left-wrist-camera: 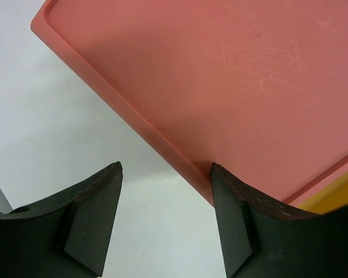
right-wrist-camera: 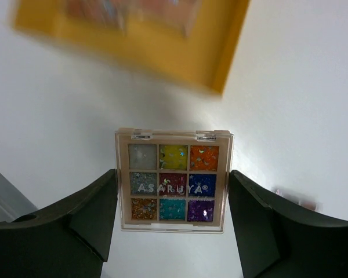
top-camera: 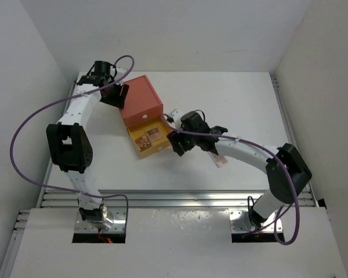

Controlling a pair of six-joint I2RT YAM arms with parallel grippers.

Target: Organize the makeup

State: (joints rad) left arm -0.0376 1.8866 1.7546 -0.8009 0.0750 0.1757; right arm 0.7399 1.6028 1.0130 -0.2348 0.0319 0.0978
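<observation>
Surroundings: an orange box (top-camera: 140, 99) is sitting on the table (top-camera: 243, 98), its yellow drawer (top-camera: 144, 153) standing open at 6 o'clock with two stored palettes (top-camera: 154, 135) lying inside. A small pink item (top-camera: 220, 161) is lying beneath the right forearm. The right tool (right-wrist-camera: 173, 174) is gripping a nine-pan palette (right-wrist-camera: 174, 182) by its sides at the drawer's 3 o'clock, the arm reaching toward 10 o'clock. The left tool (left-wrist-camera: 166, 166) is standing wide and empty, straddling the box's edge.
</observation>
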